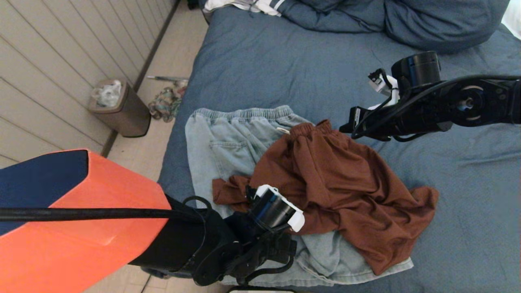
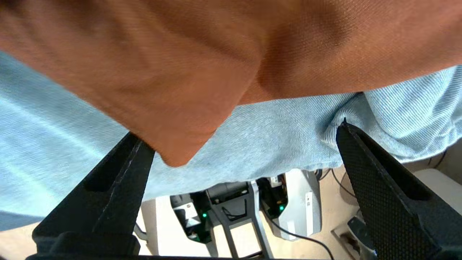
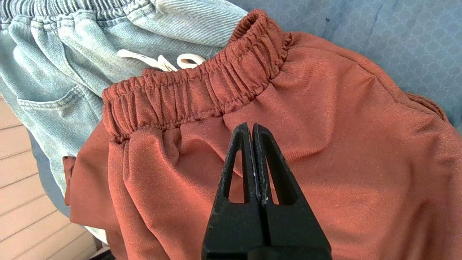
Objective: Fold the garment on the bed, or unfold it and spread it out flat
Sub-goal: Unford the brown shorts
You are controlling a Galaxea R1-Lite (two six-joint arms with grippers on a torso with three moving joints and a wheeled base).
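The rust-brown shorts lay crumpled near the front edge of the bed, their gathered elastic waistband toward the pillows, draped over a pair of pale blue denim shorts spread beneath them. A white drawstring of the denim pair showed just beside the brown waistband.

The left end effector sat at the near left corner of the brown shorts, its two fingers spread wide with nothing between them; a corner of brown cloth hung over the denim just ahead of them. The right end effector hovered above the brown fabric just below the waistband, its fingers pressed together and holding nothing.

At the head of the bed lay bunched blue bedding and a white striped cloth. On the wooden floor to the left stood a brown waste bin against the panelled wall, with a heap of patterned cloth beside it. No readable writing or brand showed anywhere.
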